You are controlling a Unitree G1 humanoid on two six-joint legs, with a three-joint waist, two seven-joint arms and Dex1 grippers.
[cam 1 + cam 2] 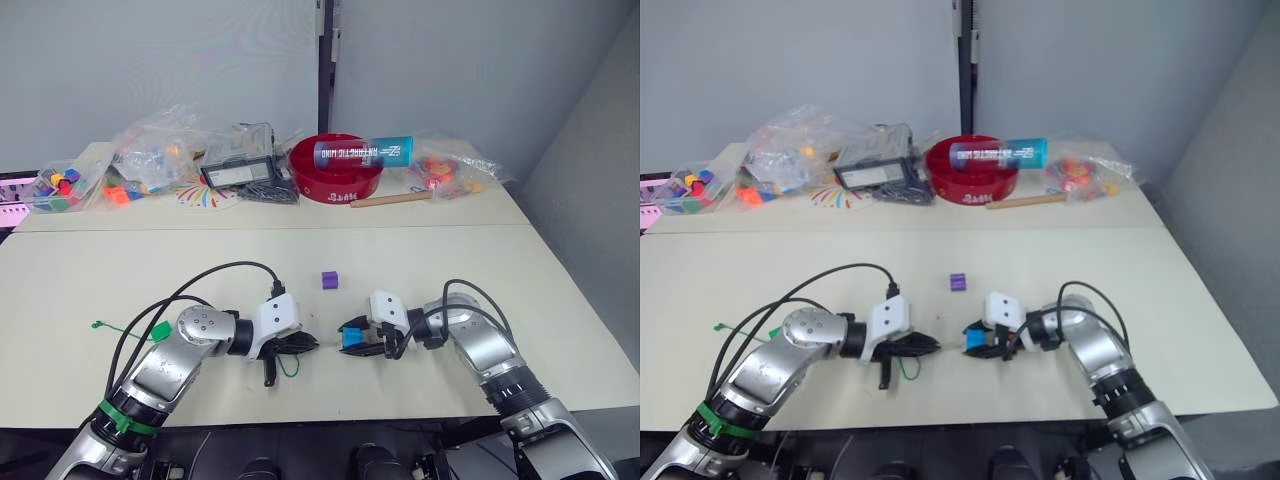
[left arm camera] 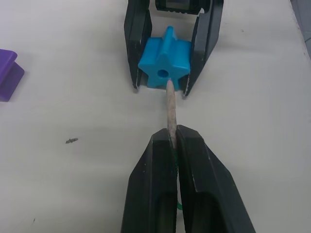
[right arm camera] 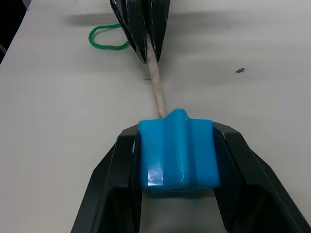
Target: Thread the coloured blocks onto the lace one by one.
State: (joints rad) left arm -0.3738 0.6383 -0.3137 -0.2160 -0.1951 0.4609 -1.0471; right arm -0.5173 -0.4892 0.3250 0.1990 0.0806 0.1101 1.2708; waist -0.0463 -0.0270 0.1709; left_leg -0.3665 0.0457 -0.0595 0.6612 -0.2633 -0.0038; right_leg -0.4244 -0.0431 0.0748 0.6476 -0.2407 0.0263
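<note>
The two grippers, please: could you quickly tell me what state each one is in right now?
Left gripper: shut on the lace's stiff tan tip, aimed at the block's hole.
Right gripper: shut on the blue star-shaped block.

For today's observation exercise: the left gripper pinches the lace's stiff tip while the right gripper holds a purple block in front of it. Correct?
Not quite. The block in the right gripper is cyan-blue, as the left wrist view shows; the purple block lies loose on the table. The left gripper does pinch the lace's tip.
</note>
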